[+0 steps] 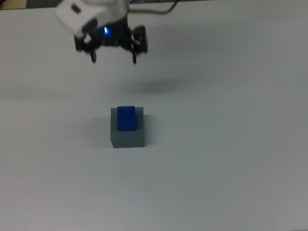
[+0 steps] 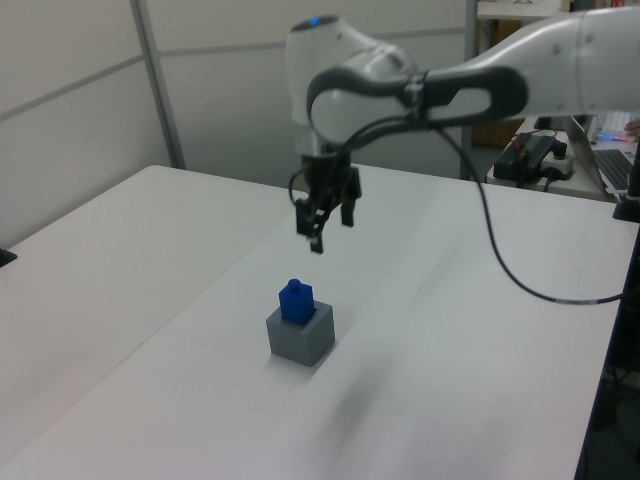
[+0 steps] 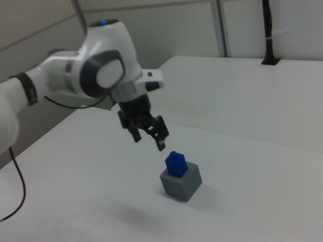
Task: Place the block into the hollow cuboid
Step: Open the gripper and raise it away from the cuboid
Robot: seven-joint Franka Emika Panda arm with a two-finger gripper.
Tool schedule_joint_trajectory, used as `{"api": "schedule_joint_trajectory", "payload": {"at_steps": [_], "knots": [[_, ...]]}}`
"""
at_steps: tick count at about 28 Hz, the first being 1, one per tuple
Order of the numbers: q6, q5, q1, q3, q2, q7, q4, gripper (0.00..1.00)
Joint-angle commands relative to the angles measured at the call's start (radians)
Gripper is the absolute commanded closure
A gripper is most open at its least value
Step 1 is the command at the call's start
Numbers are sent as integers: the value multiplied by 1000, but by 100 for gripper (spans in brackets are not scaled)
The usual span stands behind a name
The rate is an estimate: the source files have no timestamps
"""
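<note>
The bright blue block (image 1: 126,118) (image 2: 296,301) (image 3: 175,163) stands upright in the square hole of the grey hollow cuboid (image 1: 128,137) (image 2: 299,338) (image 3: 181,183), its upper part sticking out above the rim. My gripper (image 1: 113,58) (image 2: 318,232) (image 3: 150,140) hangs open and empty well above the table. In the top view it lies toward the upper edge from the cuboid; in the left view it is above and slightly right of it.
The white table (image 1: 227,143) carries only the cuboid and block. A black cable (image 2: 500,270) trails from the arm over the left view's right side. Wall panels and a post (image 3: 267,23) stand behind the table in the right view.
</note>
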Motion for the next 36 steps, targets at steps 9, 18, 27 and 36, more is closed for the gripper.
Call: {"api": "schedule_joint_trajectory", "payload": {"at_steps": [9, 18, 27, 36], "knots": [[-137, 5, -1, -33, -142, -34, -21, 0], [-136, 5, -1, -33, -136, -35, -21, 0], [-137, 5, -2, -35, -139, -36, -19, 0], [-136, 7, -1, -33, -135, -44, -21, 0]]}}
